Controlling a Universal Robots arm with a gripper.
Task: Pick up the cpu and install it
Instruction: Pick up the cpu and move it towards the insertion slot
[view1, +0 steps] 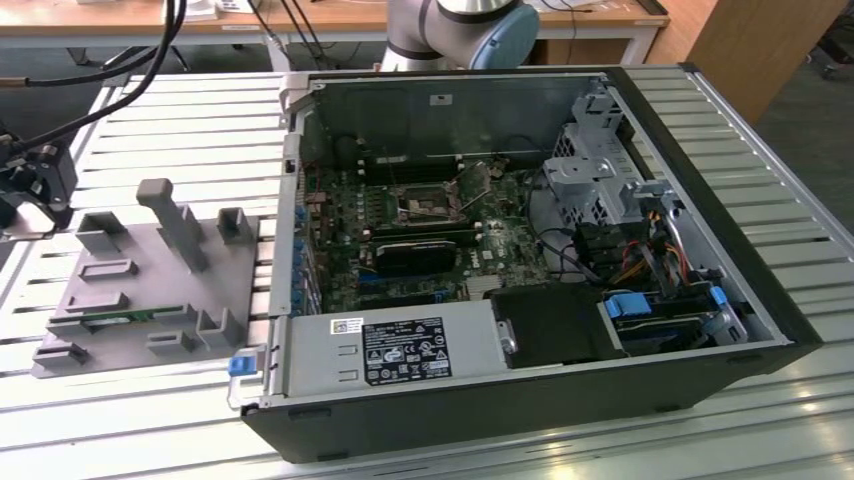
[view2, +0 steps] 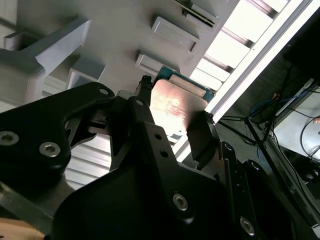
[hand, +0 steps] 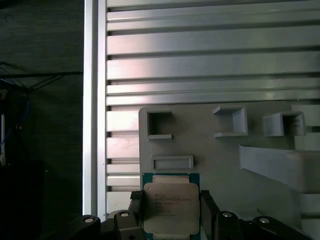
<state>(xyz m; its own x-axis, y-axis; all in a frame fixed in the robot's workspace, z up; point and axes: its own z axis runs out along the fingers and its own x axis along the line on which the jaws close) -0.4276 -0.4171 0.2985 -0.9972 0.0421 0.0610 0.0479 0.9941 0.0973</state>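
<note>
Jaws: the gripper (hand: 171, 214) has its jaws set wide on the cpu (hand: 170, 204), with one black finger (hand: 136, 206) against each of two opposite edges. Gripping it by the rim leaves the metal top plate and the underside untouched.
Cpu: it sits flat between the jaws, silvery plate towards the first wrist view, over an edge strip of the grey fixture (hand: 225, 165). It is judged to be lifted clear (it looks large against the pockets below), though its underside is hidden.
Fixture: a moulded plate of pockets and upright posts, apparently so that each part waits at a known spot. A small rectangular pocket (hand: 172, 161) lies just beside the cpu.
Arm: in the exterior view the gripper (view1: 30, 190) hangs at the fixture's edge on the exterior view's left, the side away from the case.
Case: the open computer case (view1: 747, 300) lies on the bench (view1: 174, 120) just beside the fixture. Its panel is off, so the motherboard (view1: 400, 250) faces up within reach.
Socket: the square socket (view1: 424, 206) is well apart from the fixture and looks unfilled.
Progress: the pick-up is judged done; the cpu is not yet installed.
</note>
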